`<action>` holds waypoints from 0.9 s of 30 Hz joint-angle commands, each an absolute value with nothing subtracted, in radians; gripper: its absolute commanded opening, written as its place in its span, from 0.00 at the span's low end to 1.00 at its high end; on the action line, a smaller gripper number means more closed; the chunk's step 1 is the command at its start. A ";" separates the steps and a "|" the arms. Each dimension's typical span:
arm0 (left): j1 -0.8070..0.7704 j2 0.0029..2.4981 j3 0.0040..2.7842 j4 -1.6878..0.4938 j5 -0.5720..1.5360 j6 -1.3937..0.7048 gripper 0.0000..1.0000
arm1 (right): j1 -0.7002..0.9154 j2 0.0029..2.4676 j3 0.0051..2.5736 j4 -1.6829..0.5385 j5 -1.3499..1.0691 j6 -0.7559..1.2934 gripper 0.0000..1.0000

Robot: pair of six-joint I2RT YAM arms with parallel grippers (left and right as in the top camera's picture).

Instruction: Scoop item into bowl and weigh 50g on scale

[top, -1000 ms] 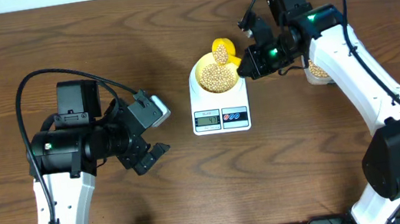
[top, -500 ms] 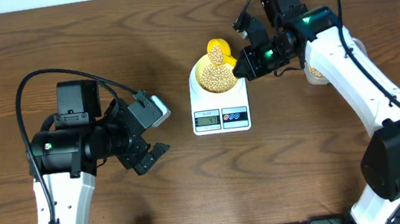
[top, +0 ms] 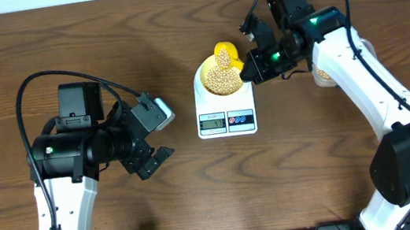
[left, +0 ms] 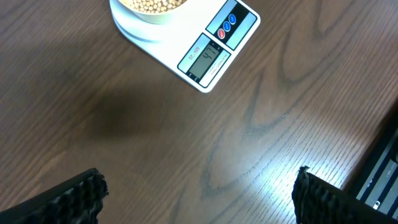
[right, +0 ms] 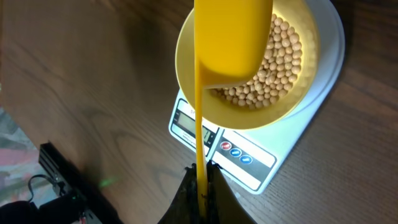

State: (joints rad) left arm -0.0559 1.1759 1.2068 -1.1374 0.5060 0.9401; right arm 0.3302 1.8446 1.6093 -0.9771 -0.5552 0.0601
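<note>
**Yellow scoop (right: 231, 37) above the bowl (right: 267, 117)**

Your right gripper (right: 200, 183) pinches the scoop's handle, cup above the bowl's 12 o'clock rim. The bowl of beans (right: 280, 68) sits on the scale (left: 214, 53). Your left gripper (left: 199, 199), at the scale's 8 o'clock, stands wide open, empty.

A dark wood-grain table (top: 139, 36) is seen, with a white scale (top: 226, 120) set flat near its middle, display edge turned toward the arm bases. Off to the right, a tub of beans (top: 325, 75) is set on the wood, mostly hidden

Glossy white plastic scale (left: 193, 43) on grained wooden table (left: 155, 143).
</note>
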 commanded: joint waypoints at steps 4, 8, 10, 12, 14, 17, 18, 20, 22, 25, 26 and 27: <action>-0.052 1.169 1.217 -1.140 0.505 0.949 0.98 | 0.344 1.833 1.624 -0.989 -0.508 0.078 0.01; -0.052 1.169 1.217 -1.140 0.505 0.949 0.98 | 0.340 1.833 1.624 -0.962 -0.584 0.070 0.01; -0.052 1.169 1.217 -1.140 0.505 0.949 0.98 | 0.340 1.833 1.624 -0.988 -0.519 0.070 0.01; -0.052 1.169 1.217 -1.140 0.505 0.949 0.98 | 0.337 1.833 1.624 -0.985 -0.569 0.069 0.01; -0.052 1.169 1.217 -1.140 0.505 0.949 0.98 | 0.332 1.833 1.624 -0.989 -0.562 0.069 0.01; -0.052 1.169 1.217 -1.140 0.505 0.949 0.98 | 0.335 1.833 1.624 -1.025 -0.511 0.070 0.01; -0.052 1.169 1.217 -1.140 0.505 0.949 0.98 | 0.334 1.833 1.624 -1.023 -0.536 0.065 0.01; -0.052 1.169 1.217 -1.140 0.505 0.949 0.98 | 0.333 1.833 1.624 -1.010 -0.569 0.058 0.01; -0.052 1.169 1.217 -1.140 0.505 0.949 0.98 | 0.334 1.833 1.624 -1.024 -0.524 0.059 0.01; -0.052 1.169 1.217 -1.140 0.505 0.949 0.98 | 0.333 1.833 1.624 -1.022 -0.581 0.052 0.01; -0.052 1.169 1.217 -1.140 0.505 0.949 0.98 | 0.331 1.833 1.624 -1.005 -0.611 0.051 0.01; -0.052 1.169 1.217 -1.140 0.505 0.949 0.98 | 0.331 1.833 1.624 -1.013 -0.584 0.050 0.01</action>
State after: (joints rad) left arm -0.0559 1.1759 1.2068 -1.1374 0.5060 0.9401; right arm 0.3325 1.8446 1.6093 -1.0168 -0.5518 0.0658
